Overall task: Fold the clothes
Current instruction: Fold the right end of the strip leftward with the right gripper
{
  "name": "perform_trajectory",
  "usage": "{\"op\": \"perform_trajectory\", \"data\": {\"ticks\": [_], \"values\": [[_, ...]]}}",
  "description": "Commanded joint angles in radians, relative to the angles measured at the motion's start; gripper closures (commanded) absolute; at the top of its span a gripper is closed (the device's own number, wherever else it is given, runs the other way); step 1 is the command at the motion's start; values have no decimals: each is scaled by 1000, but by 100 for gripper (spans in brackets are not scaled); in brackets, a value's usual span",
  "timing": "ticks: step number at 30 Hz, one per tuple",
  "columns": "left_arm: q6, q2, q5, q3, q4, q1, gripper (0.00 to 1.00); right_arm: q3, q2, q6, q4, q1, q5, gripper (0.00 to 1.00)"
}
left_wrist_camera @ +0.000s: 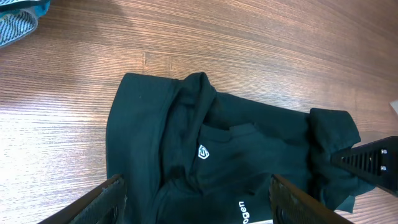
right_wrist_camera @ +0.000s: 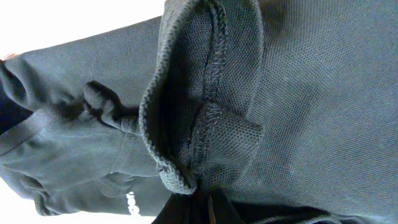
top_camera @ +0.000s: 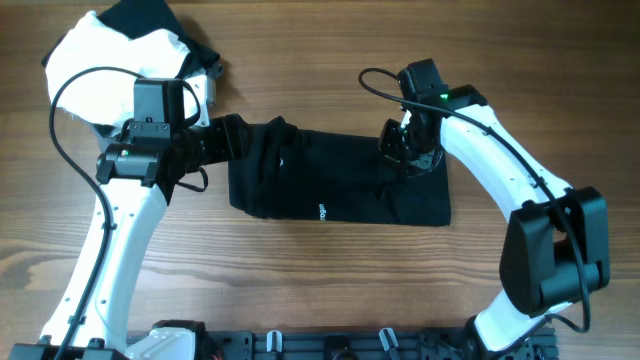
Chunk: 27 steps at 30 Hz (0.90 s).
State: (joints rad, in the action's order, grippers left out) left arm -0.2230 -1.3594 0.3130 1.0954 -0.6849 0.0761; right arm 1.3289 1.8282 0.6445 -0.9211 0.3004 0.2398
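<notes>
My right gripper [right_wrist_camera: 194,202] is pinched tight on a stitched hem fold of the black shirt [right_wrist_camera: 298,112], low in its frame. My left gripper [left_wrist_camera: 199,202] hangs spread wide and grips nothing, over the shirt's left end. Overhead, the shirt lies mid-frame on the table [top_camera: 300,290].

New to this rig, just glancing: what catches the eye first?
A black shirt lies rumpled mid-table, the right gripper pinching a fold near its right end. The left gripper hangs open over its left end, and a white-and-black clothes pile sits at the far left corner.
</notes>
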Motion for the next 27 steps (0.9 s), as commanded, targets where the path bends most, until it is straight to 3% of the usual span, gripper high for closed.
{"op": "perform_trajectory", "data": {"ticks": [1,4,5,6,9,13,16,18,20,22,27], "values": [[9,9,12,18,-2,-5,28,-8,14,43,5,6,74,96],[9,9,12,18,0,-5,27,-8,14,43,14,14,103,96],[9,9,12,18,0,-5,27,-8,14,42,37,19,115,89],[10,9,12,18,0,-5,27,-7,14,13,96,22,161,68],[9,9,12,18,-3,-5,27,-5,11,-148,160,17,225,68],[10,9,12,18,-13,-5,26,-4,-16,-230,88,-27,45,63],[10,9,12,18,-14,-5,26,-8,-12,-246,4,-71,-114,44],[10,9,12,18,-14,-5,26,-12,-3,-359,-32,-76,-72,32],[10,9,11,18,-14,-5,26,-20,15,-509,-43,-65,33,32],[10,5,11,18,-14,-5,25,-69,23,-586,-16,-30,115,40],[10,5,11,18,-14,-5,24,-127,24,-616,10,63,150,76]]}}
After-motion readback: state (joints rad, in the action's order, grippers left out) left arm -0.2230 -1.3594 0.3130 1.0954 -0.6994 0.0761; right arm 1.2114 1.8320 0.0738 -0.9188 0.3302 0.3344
